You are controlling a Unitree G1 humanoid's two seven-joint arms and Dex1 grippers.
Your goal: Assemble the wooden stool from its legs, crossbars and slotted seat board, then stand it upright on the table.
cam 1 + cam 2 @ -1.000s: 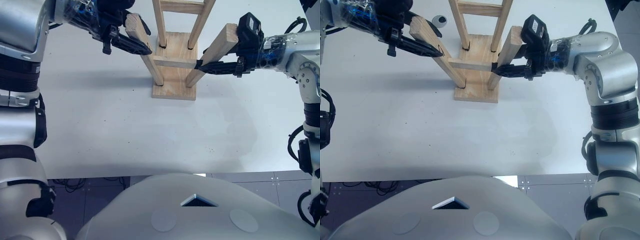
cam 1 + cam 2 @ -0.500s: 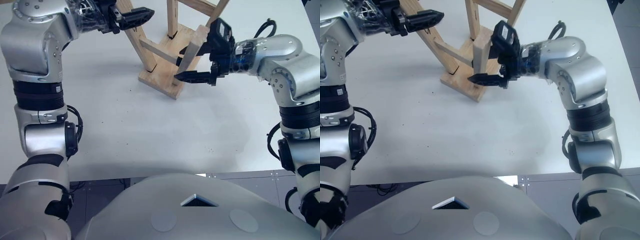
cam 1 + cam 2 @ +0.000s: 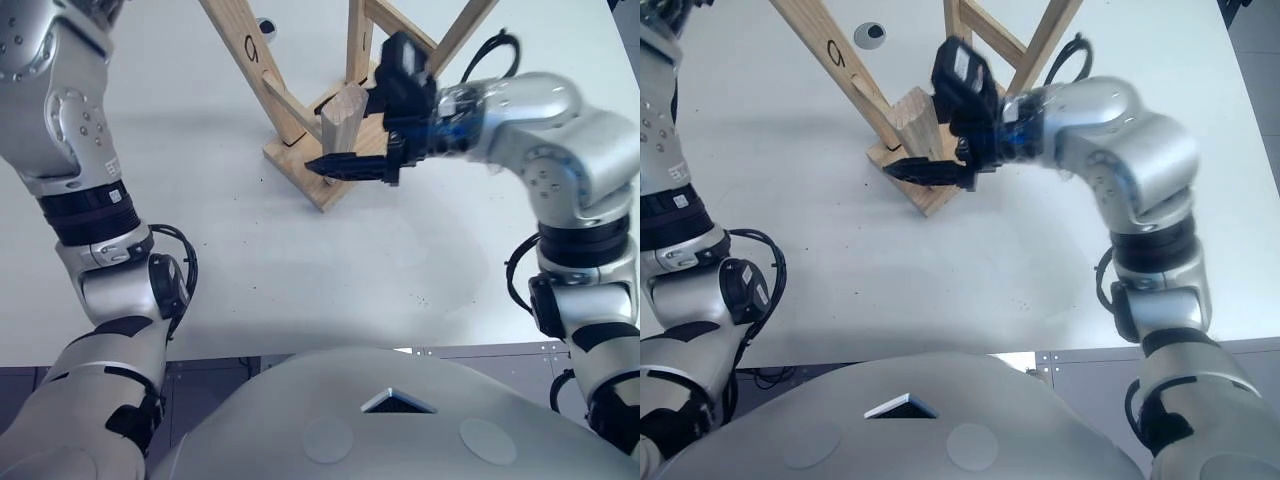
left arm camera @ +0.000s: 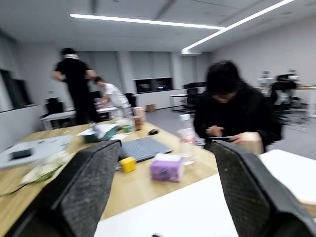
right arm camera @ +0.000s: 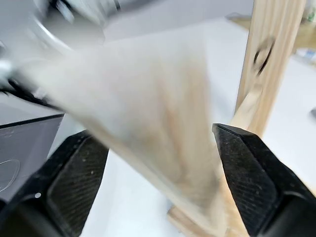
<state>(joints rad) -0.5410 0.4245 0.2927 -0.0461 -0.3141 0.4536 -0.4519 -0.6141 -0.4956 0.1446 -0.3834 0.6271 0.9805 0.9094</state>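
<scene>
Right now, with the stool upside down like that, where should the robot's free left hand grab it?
Probably the tall leg on the robot's left, gripped midway up across its flat faces, coming from the robot's left. That stretch stands bare, while the right gripper is shut on the near leg on the other side.

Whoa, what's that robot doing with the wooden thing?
It is putting together a wooden stool. The stool is upside down, with its seat board down on the white table and its legs sticking up. The right end effector grips one stool leg. The left end effector is open and holds nothing.
</scene>
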